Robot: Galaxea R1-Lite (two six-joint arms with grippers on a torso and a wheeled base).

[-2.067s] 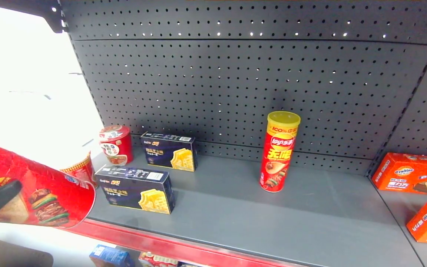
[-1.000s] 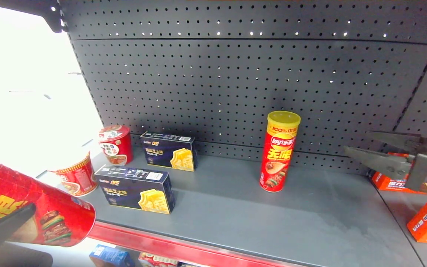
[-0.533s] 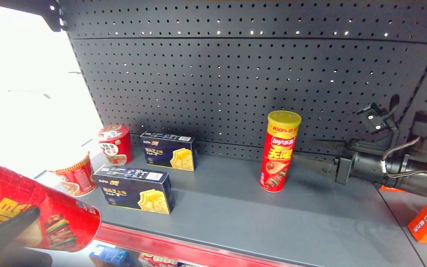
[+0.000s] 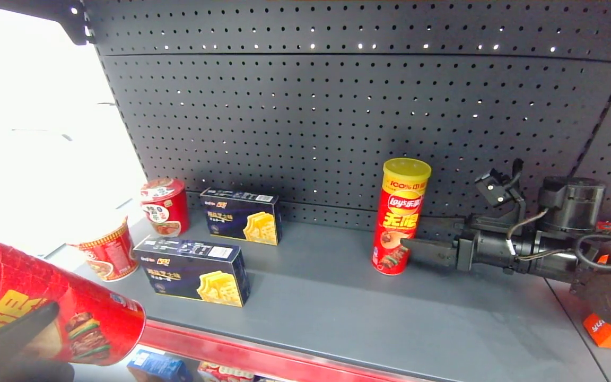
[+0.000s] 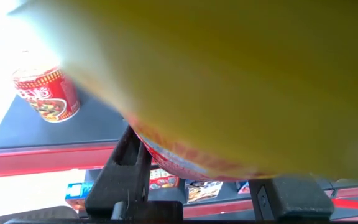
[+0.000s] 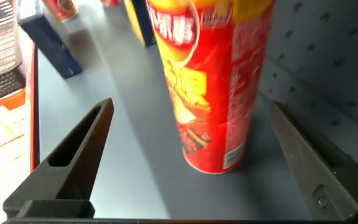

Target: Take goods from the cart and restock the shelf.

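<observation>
Straddling the upright chip can (image 4: 400,215) on the shelf (image 4: 337,313), the right gripper (image 6: 190,107) has its fingers spread wide, one on each side and neither touching (probably lining up to grip or shift it). The left gripper (image 5: 207,183) is clamped around a second can (image 4: 56,313), holding it tilted just off the shelf's front-left edge, likely ready for placing.

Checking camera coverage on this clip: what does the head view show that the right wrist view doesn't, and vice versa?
Head view adds: the left gripper holding a tilted red chip can in front of the shelf's left end, and an orange box at far right. Right wrist view adds: the right gripper's open fingers on either side of the upright chip can, not closed on it. Shared: that upright can, the blue boxes, the grey shelf.
</observation>
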